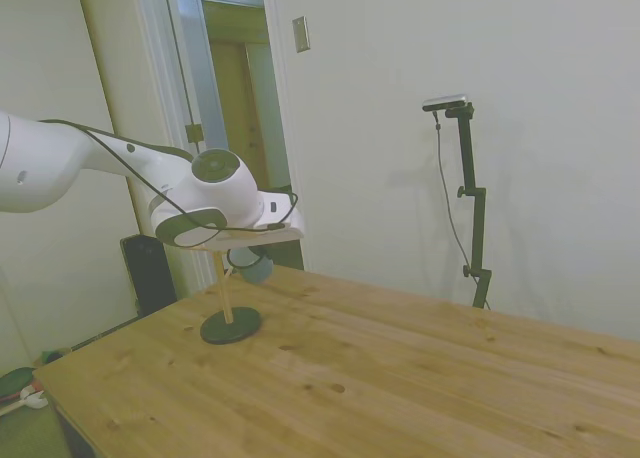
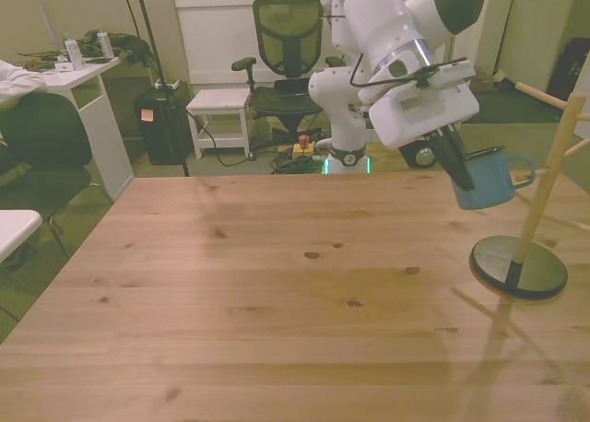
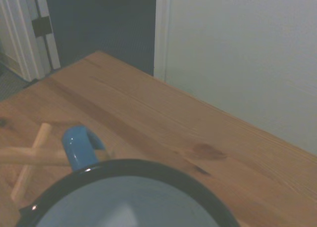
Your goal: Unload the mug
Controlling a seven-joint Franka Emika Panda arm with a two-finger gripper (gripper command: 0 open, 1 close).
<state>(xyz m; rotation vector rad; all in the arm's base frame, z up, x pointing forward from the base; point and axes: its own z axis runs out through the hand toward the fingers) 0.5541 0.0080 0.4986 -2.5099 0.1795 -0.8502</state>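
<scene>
Front view: the jaws grip the rim of the light-blue mug (image 2: 486, 182), held tilted above the bench (image 2: 277, 293). Its handle points at the wooden peg stand (image 2: 530, 228) just beside it

I can read no writing, label, brand, number or sign anywhere in these views. My mug (image 2: 486, 180) shows plain light-blue enamel with a dark rim and nothing printed on the side that faces out, and from my wrist its rim and handle are just as bare. There is a small orange patch on the dark bin (image 2: 162, 125) behind the table, but it is too small for me to make out anything on it. The bottles (image 2: 88, 46) on the white desk are too small to read as well.
</scene>
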